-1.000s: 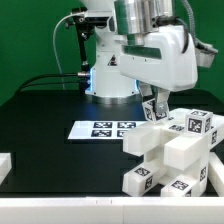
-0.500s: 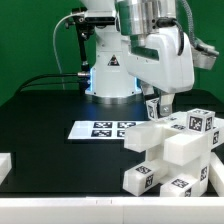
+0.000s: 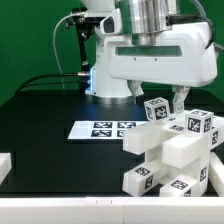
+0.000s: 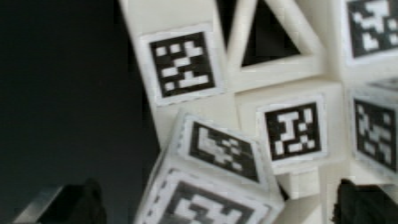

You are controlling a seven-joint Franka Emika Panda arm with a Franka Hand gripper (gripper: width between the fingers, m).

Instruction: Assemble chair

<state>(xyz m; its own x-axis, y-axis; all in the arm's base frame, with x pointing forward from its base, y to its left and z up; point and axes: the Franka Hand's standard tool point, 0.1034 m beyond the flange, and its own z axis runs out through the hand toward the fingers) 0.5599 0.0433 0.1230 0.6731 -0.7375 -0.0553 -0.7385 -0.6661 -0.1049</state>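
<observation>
The chair (image 3: pixel 172 152) is a blocky stack of white tagged parts at the exterior view's right. Its topmost tagged block (image 3: pixel 155 109) stands between my fingers. My gripper (image 3: pixel 157 97) hangs just above the stack, open, one finger on each side of that block and neither finger touching it. In the wrist view the chair's tagged faces (image 4: pixel 187 65) fill the middle and right. My gripper (image 4: pixel 222 208) straddles a tilted tagged block (image 4: pixel 217 150), with the dark fingertips (image 4: pixel 79 203) well apart from its sides.
The marker board (image 3: pixel 104 129) lies flat on the black table, to the left of the chair in the exterior view. A white part (image 3: pixel 5 164) shows at the exterior view's left edge. The robot base (image 3: pixel 110 76) stands behind, with cables trailing to the left.
The jaws have spread from shut on the top block to wide open, letting it go. The hand has also turned, so its broad face now looks at the exterior camera.
</observation>
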